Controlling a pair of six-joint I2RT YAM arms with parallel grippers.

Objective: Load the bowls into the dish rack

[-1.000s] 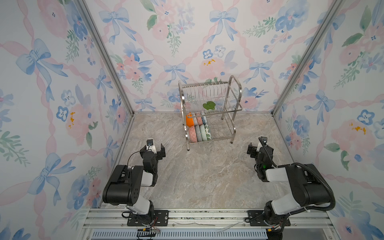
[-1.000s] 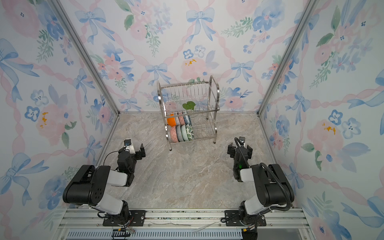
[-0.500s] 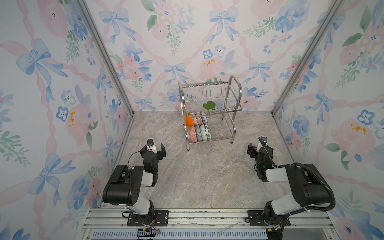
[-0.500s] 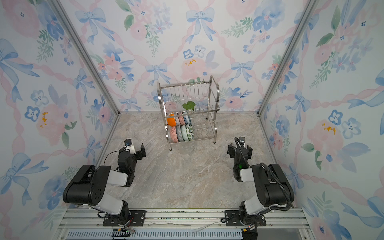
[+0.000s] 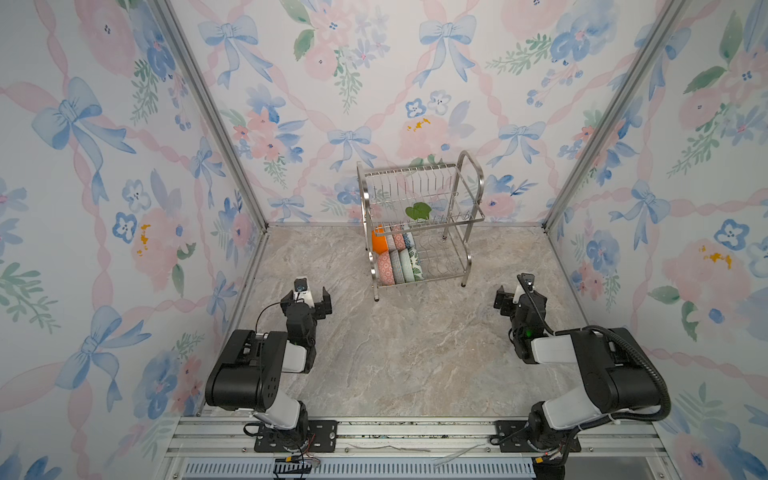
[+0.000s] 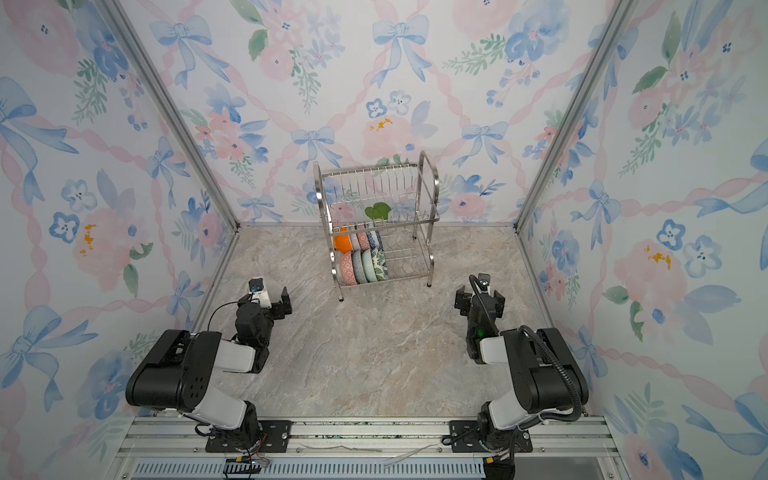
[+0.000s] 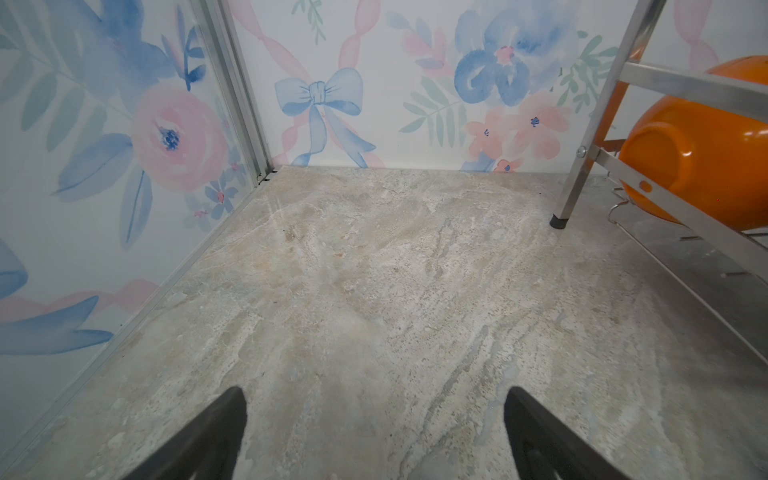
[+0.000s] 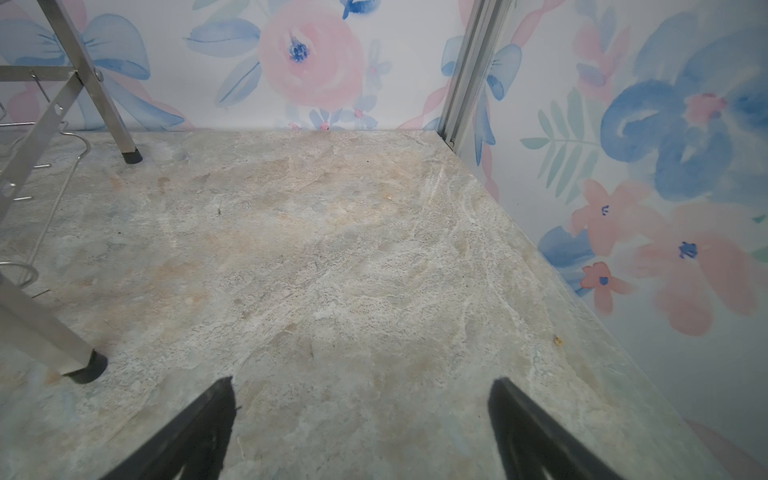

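From above only, the green-leaf bowl (image 5: pixel 417 212) shows

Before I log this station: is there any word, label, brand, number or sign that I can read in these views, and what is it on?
No text can be read in any view.
Dish rack and the bowls in it: patterns only, no lettering.
Left arm and right arm: no legible label or number; any marking is too small to tell.
Wallpaper: flowers and bows, no words.
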